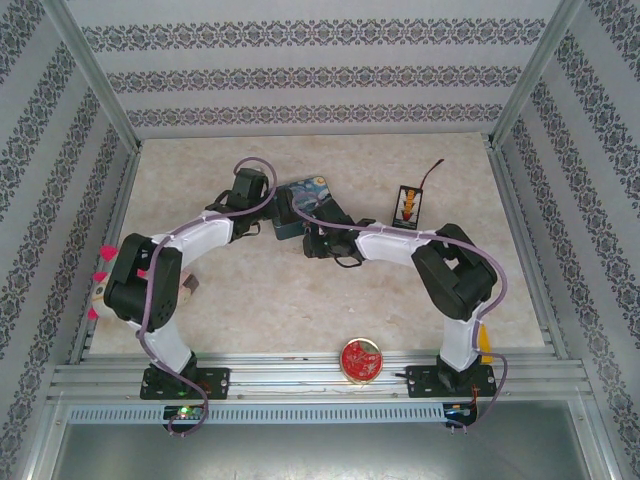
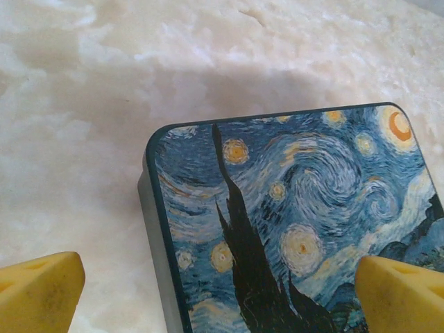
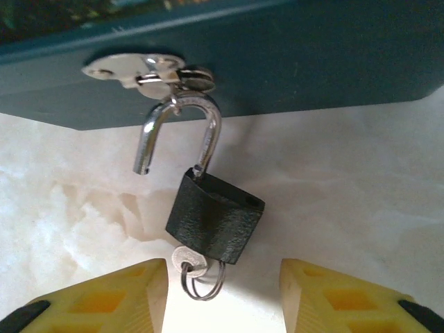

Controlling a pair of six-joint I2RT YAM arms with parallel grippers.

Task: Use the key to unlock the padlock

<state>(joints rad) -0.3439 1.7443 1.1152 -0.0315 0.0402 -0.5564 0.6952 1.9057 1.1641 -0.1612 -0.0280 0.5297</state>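
Note:
The small black padlock [image 3: 214, 216] hangs by its silvery shackle [image 3: 198, 114] from the metal hasp [image 3: 149, 71] on the side of the starry-night tin [image 3: 291, 55]. The shackle's left leg is out of the body and hangs free. A key [image 3: 187, 259] with a wire ring sits in the underside of the lock. My right gripper [image 3: 223, 277] is open, its yellow fingers [image 3: 121, 295] on either side of the key and just short of it. My left gripper [image 2: 218, 277] is open over the tin's painted lid [image 2: 291, 215]. From above, both grippers meet at the tin [image 1: 305, 195].
A black device with orange arrows [image 1: 408, 205] lies right of the tin. A red round lid [image 1: 360, 358] rests on the front rail between the arm bases. Patterned walls enclose the marble-look table [image 1: 250, 310].

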